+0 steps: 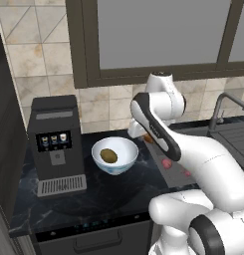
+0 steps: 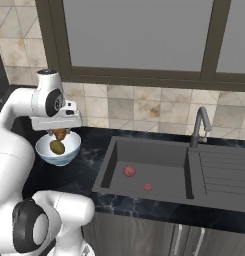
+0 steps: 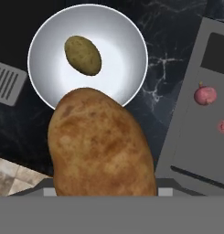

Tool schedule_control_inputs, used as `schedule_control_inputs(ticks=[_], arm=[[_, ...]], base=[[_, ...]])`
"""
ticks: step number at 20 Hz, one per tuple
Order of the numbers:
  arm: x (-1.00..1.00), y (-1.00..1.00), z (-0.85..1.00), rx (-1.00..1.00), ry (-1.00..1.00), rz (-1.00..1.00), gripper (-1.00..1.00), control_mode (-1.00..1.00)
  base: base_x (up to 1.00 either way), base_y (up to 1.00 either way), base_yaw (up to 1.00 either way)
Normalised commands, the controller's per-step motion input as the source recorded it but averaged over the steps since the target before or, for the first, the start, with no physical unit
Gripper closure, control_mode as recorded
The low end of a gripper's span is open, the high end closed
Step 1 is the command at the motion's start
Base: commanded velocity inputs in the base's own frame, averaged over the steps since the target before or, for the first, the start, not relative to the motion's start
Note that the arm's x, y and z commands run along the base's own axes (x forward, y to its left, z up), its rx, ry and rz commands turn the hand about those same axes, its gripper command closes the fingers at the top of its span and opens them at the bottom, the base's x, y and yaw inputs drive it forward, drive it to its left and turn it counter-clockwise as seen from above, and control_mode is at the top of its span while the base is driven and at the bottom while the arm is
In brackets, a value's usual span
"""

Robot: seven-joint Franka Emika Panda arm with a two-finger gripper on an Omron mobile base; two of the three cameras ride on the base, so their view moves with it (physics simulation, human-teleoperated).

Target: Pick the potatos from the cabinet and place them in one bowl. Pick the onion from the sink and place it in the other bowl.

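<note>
Black marble counter (image 1: 93,199): coffee machine (image 1: 55,142), white bowl (image 1: 115,155), sink (image 2: 159,172) set in.

no readable text, labels or numbers anywhere

The pincer (image 2: 59,133) hangs just above the white bowl (image 2: 69,151), closed on the orange-brown potato (image 2: 59,134). The olive-brown potato (image 2: 57,146) lies inside that bowl, which stands on the dark marbled counter (image 2: 91,145) left of the sink (image 2: 159,150). In the sink's basin lie the reddish-pink onion (image 2: 129,171) and, near it, a smaller red bit (image 2: 147,187). A curved grey tap (image 2: 200,125) rises behind the sink.
</note>
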Motion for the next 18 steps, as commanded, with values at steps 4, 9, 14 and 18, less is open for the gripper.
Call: schedule_control_inputs(ticks=[4,9,14,18], arm=[[0.28,0.21,-0.30,0.00,-0.01,0.00,1.00,-1.00],[0.22,0.17,-0.36,0.00,0.00,0.00,1.00,-1.00],[0.29,0.23,-0.33,0.00,0.00,0.00,1.00,-1.00],[0.36,0.24,-0.26,0.00,0.00,0.00,1.00,-1.00]], base=[[0.00,0.00,0.00],[0.00,0.00,0.00],[0.00,0.00,0.00],[0.00,0.00,0.00]])
